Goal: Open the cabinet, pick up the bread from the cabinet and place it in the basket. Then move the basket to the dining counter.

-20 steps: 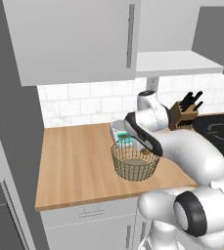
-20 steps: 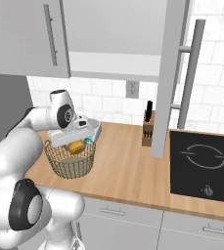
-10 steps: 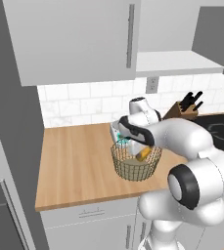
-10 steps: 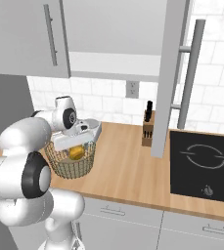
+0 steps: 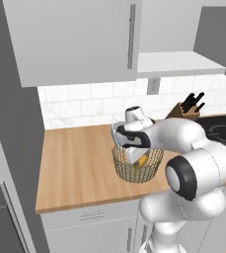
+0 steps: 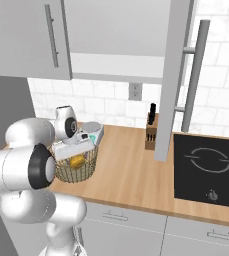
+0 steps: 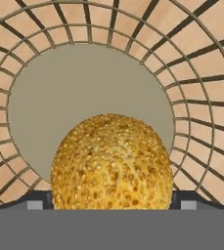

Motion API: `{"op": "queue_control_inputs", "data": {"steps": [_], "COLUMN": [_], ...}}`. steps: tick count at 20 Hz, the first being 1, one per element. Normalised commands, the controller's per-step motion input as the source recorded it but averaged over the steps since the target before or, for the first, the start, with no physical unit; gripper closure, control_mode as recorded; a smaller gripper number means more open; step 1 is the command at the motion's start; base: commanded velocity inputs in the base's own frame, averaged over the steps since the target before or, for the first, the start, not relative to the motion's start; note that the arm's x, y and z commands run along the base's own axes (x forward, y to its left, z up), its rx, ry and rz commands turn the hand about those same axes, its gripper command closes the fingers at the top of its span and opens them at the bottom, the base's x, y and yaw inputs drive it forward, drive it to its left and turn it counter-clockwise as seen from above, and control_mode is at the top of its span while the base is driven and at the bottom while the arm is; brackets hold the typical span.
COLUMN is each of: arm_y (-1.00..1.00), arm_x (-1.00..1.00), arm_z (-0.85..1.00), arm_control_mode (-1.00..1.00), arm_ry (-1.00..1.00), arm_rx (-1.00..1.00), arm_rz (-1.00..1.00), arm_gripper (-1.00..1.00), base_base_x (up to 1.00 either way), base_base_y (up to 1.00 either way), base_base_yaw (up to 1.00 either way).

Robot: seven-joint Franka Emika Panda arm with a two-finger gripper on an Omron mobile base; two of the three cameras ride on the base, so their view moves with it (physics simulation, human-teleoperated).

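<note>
The round wire basket (image 5: 134,168) (image 6: 76,167) stands on the wood worktop in front of the tiled wall. The golden bread (image 5: 142,160) (image 6: 77,161) (image 7: 111,163) hangs above its beige bottom (image 7: 84,88). My gripper (image 5: 134,154) (image 6: 75,152) (image 7: 111,201) reaches down into the basket and is closed on the bread, with one fingertip on each side. The cabinet (image 5: 176,62) (image 6: 116,64) is open: its white shelf is bare and its door (image 6: 178,75) swings out to the right. The dining counter is out of view.
A kitchen scale (image 6: 92,132) sits just behind the basket. A knife block (image 5: 186,106) (image 6: 151,132) stands by the wall, and a black cooktop (image 6: 208,167) lies to the right. A closed wall cabinet door (image 5: 75,39) hangs above the worktop (image 5: 80,163).
My arm has folded round, with elbow and forearm swinging toward the front, and the hand has sunk lower into the basket. The bread has moved down with the hand, and the basket has stayed in place.
</note>
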Motion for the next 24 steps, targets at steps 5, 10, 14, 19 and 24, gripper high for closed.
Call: {"op": "queue_control_inputs", "data": {"steps": [5,10,14,19,24], "arm_y": [0.02,0.0,0.0,0.0,0.0], "arm_x": [0.06,-0.01,-0.18,-0.22,-0.37], "arm_z": [-0.09,-0.02,0.15,0.27,0.72], "arm_control_mode": [-1.0,-1.0,-1.0,-1.0,-1.0], "arm_ry": [0.0,0.0,0.0,0.0,0.0], "arm_rx": [0.0,0.01,0.01,0.0,0.0], "arm_rz": [0.08,0.04,0.0,0.0,0.0], "arm_gripper": [1.0,-1.0,-1.0,-1.0,-1.0], "base_base_x": [0.0,0.0,0.0,0.0,0.0], "base_base_y": [0.0,0.0,0.0,0.0,0.0], "base_base_yaw": [0.0,0.0,0.0,0.0,0.0]}}
